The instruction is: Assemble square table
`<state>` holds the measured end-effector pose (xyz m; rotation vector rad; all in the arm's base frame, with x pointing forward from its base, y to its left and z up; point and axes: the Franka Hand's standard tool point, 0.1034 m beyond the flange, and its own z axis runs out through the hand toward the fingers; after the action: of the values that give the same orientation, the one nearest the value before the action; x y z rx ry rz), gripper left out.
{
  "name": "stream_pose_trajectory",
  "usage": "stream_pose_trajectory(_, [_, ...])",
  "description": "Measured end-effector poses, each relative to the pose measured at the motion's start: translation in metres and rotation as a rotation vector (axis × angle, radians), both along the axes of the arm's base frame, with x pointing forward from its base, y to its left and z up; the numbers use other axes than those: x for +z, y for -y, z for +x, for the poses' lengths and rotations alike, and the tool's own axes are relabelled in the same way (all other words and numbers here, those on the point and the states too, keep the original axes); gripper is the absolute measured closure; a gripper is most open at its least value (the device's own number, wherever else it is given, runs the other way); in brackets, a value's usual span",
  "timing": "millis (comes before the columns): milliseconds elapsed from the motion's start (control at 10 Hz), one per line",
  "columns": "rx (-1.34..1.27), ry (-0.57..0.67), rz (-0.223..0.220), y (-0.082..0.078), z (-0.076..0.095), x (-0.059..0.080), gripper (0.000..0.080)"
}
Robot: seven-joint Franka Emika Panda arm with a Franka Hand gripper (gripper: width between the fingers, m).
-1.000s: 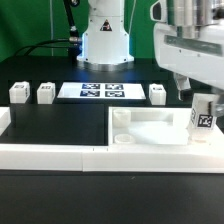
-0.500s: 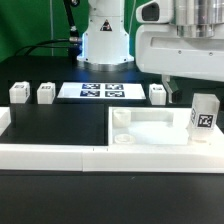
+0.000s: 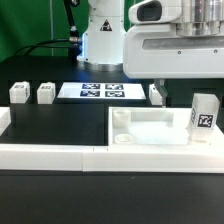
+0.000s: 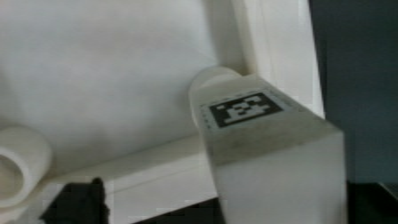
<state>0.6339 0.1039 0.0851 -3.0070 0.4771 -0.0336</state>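
Currently, upright tagged leg (image 3: 204, 114) below the jaws, standing free on the tabletop (image 3: 150, 130) corner, jaws are spread.

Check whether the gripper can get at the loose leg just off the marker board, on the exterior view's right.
Likely yes: the open gripper hangs at the tabletop corner, not far from that leg, with nothing visible between them.

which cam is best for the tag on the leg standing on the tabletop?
Wrist view: the leg fills much of the frame, and its tag is large and close. The exterior view shows the whole leg upright at the tabletop's corner on that view's right, but the tag is small there.
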Motion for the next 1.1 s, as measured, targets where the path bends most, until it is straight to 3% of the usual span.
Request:
stream_pose_trajectory(200, [-0.087,-0.008,0.006,-0.0005,0.0000,0.0000,0.0407])
stream_pose_trajectory(300, [-0.151,-0.014,0.010,-0.0008,-0.0001,0.0000,0.0407])
stream_pose_trajectory(400, [-0.218,-0.021,0.013,-0.0010,-0.0001,0.0000,0.0509])
stream_pose_trajectory(700, [-0.441,-0.043,0.022,-0.0001,-0.0001,-0.0005,0.0509])
stream_pose_trajectory(1000, [-0.959,-0.101,0.027,-0.0089,-0.0029,-0.0019,0.0509])
stream_pose_trajectory(1100, [-1.163,-0.115,0.052,-0.0075,-0.0028,-0.0025,0.0509])
